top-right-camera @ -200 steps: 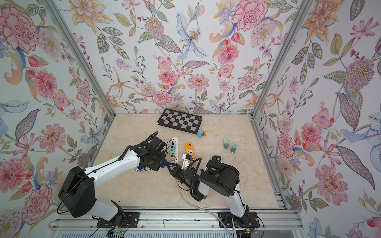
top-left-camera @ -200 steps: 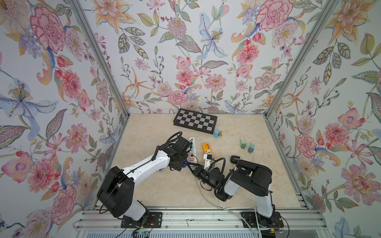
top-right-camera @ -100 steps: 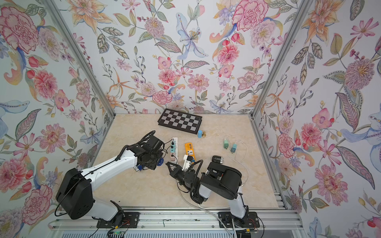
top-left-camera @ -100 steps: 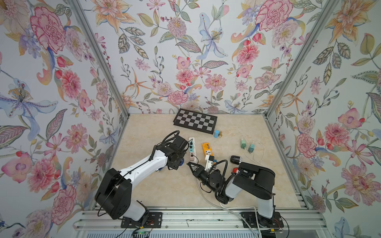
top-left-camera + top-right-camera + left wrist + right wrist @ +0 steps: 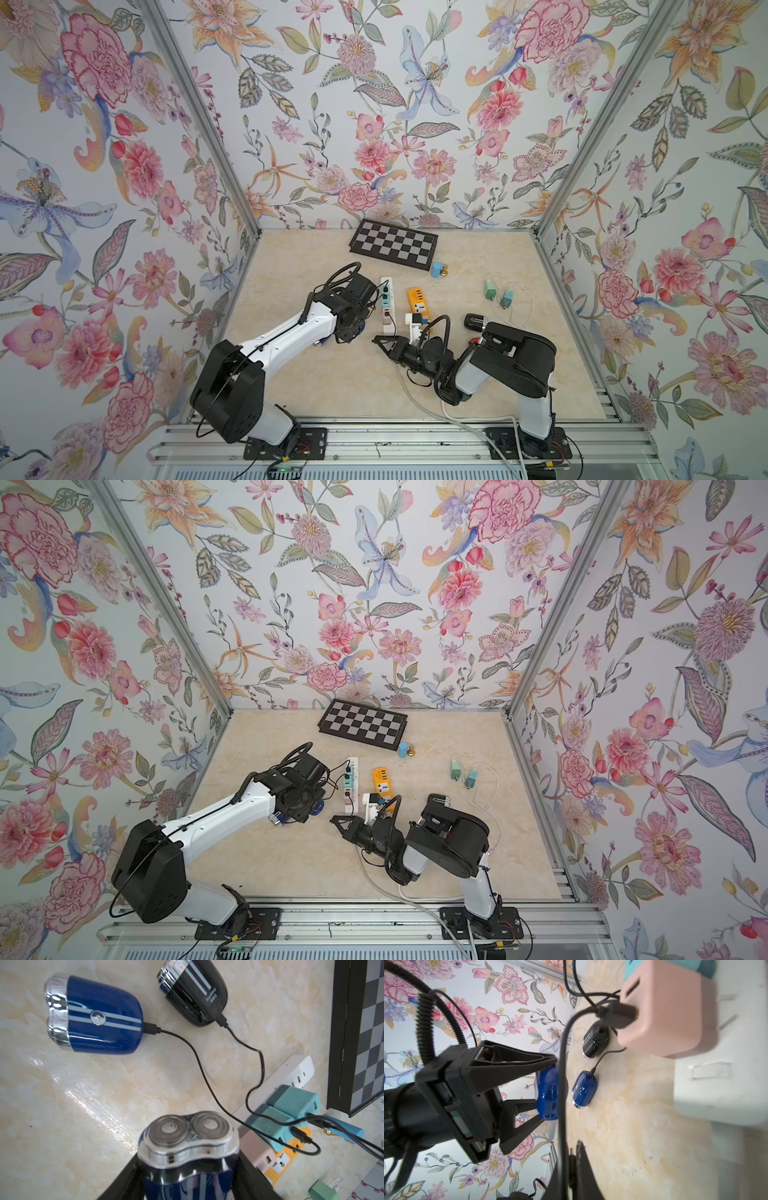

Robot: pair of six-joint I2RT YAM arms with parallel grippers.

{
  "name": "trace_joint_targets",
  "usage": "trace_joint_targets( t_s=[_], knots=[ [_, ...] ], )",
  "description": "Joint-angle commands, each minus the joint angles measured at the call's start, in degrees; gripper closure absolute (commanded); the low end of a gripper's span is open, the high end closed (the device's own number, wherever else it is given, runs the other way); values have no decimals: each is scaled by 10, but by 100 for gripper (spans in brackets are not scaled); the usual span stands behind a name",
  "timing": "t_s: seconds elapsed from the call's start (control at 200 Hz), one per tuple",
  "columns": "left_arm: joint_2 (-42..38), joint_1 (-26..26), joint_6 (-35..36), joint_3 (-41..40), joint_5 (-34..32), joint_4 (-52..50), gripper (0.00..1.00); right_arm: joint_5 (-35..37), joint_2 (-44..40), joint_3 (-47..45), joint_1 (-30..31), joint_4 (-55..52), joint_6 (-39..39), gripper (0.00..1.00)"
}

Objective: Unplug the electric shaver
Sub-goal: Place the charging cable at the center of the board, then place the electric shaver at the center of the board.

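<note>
In the left wrist view my left gripper (image 5: 187, 1169) is shut on a blue electric shaver (image 5: 187, 1142), foil heads pointing away from the wrist. The right wrist view shows that shaver (image 5: 550, 1093) with its charging port empty. My right gripper (image 5: 572, 1153) is shut on the plug end of a black cable (image 5: 562, 1084). That cable runs back to a pink adapter (image 5: 664, 1007) on the white power strip (image 5: 720, 1084). In both top views the right gripper (image 5: 379, 340) (image 5: 336, 821) sits just in front of the strip (image 5: 387, 305), a short gap from the left gripper (image 5: 353, 328).
Another blue shaver (image 5: 93, 1016) and a black shaver (image 5: 193, 991) lie on the table, cabled to teal adapters (image 5: 291, 1103). An orange power strip (image 5: 417, 305), a chessboard (image 5: 394, 249), a blue cylinder (image 5: 436, 270) and green chargers (image 5: 498, 293) lie beyond.
The left gripper has drawn the blue shaver slightly left, away from the right gripper. A gap now shows between them. The right gripper has barely moved.
</note>
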Motion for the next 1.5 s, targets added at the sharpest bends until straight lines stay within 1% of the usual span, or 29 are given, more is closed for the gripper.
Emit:
trace_joint_targets(
  t_s=[0.0, 0.02, 0.15, 0.22, 0.275, 0.295, 0.37, 0.425, 0.5, 0.54, 0.61, 0.665, 0.816, 0.866, 0.971, 1.076, 1.151, 1.171, 1.211, 1.266, 1.321, 1.336, 1.431, 1.496],
  knots=[
    [-20, 5, 34, 5, -30, -24, 81, -83, 6, 24, -5, -78, -22, 100],
    [-22, 5, 35, 2, -28, -24, 81, -92, 3, 28, -6, -95, -28, 100],
    [-37, 5, 43, -21, -21, -7, 81, -117, -4, 41, -10, -153, -70, 89],
    [-41, 5, 54, -26, -19, -1, 81, -139, -9, 63, -12, -212, -96, 85],
    [-41, 4, 64, -22, -19, -4, 81, -141, -14, 67, -9, -225, -113, 81],
    [-40, 5, 71, -20, -19, -5, 81, -140, -16, 68, -9, -231, -116, 78],
    [-37, 5, 92, -11, -21, -10, 80, -140, -30, 72, -8, -260, -138, 65],
    [-33, 5, 108, -2, -23, -22, 80, -142, -47, 72, -8, -278, -167, 59],
    [-28, 5, 128, 7, -25, -33, 80, -125, -81, 71, -3, -323, -206, 51],
    [-29, 5, 135, 6, -24, -36, 79, -120, -100, 79, 2, -360, -233, 50],
    [-33, 5, 152, 1, -20, -28, 79, -122, -129, 107, 5, -460, -283, 48],
    [-35, 4, 168, 0, -16, -20, 79, -114, -151, 119, 7, -522, -309, 47],
    [-33, 4, 208, 11, -11, -22, 80, -112, -209, 127, 10, -635, -360, 39],
    [-32, 4, 222, 15, -10, -22, 80, -99, -229, 130, 15, -677, -380, 38],
    [-27, 2, 256, 28, -5, -23, 80, -61, -280, 115, 20, -724, -394, 37],
    [-18, -7, 291, 48, -5, -27, 80, -14, -366, 71, 5, -736, -390, 37],
    [-8, -18, 314, 64, 0, -27, 81, 7, -442, 41, -23, -757, -391, 37],
    [-3, -21, 321, 70, 3, -26, 82, 13, -463, 35, -31, -768, -391, 35],
    [7, -30, 332, 83, 6, -28, 82, 24, -505, 24, -54, -793, -393, 33],
    [24, -48, 353, 107, 9, -30, 83, 26, -564, 9, -93, -826, -403, 33],
    [43, -70, 379, 138, 8, -36, 83, 24, -620, -2, -142, -866, -413, 30],
    [65, -77, 385, 148, 7, -39, 83, 22, -636, -4, -154, -875, -416, 30],
    [132, -119, 438, 223, -4, -68, 84, 0, -725, -12, -260, -924, -438, 27],
    [182, -144, 473, 279, -9, -90, 84, -24, -767, -9, -336, -949, -452, 25]
  ],
)
